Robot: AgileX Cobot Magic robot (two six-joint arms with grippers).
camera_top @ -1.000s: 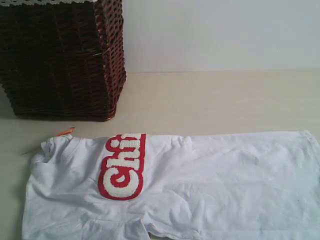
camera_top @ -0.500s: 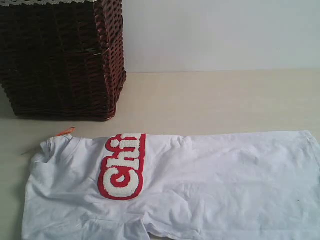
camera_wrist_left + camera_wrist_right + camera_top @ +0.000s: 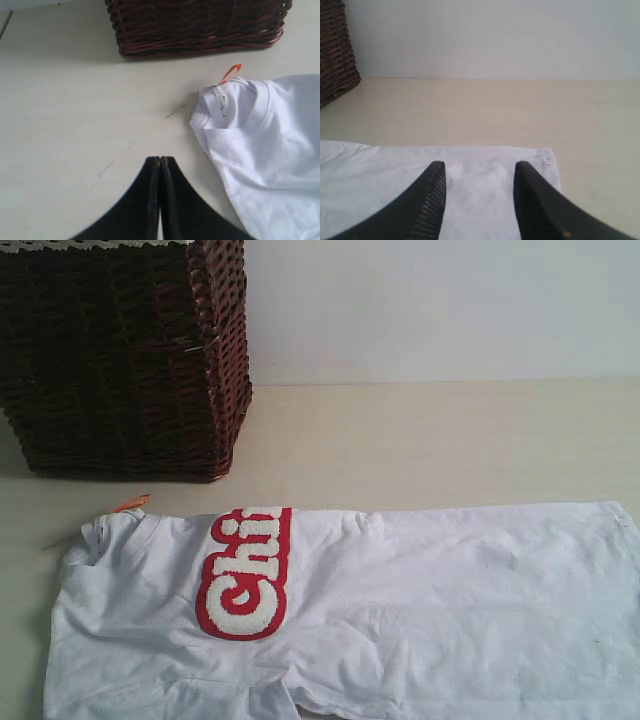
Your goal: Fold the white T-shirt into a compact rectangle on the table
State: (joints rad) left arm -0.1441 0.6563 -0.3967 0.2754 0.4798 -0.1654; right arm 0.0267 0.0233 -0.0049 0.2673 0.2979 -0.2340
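Right wrist view: right gripper [image 3: 479,172] parted, empty, above white T-shirt [image 3: 385,185].

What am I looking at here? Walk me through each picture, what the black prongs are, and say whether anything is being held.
This is a two-armed robot meant to fold a shirt. One picture comes from a camera off the arms; neither arm shows in it. It shows the white T-shirt lying partly folded on the table, with a dark wicker basket behind it. The other two pictures come from cameras on the robot's wrists, so the black prongs are its jaws. The left gripper is shut on nothing, over bare table beside the shirt's collar and orange neck tag. The right gripper has its jaws apart above the shirt's hem edge, gripping nothing.
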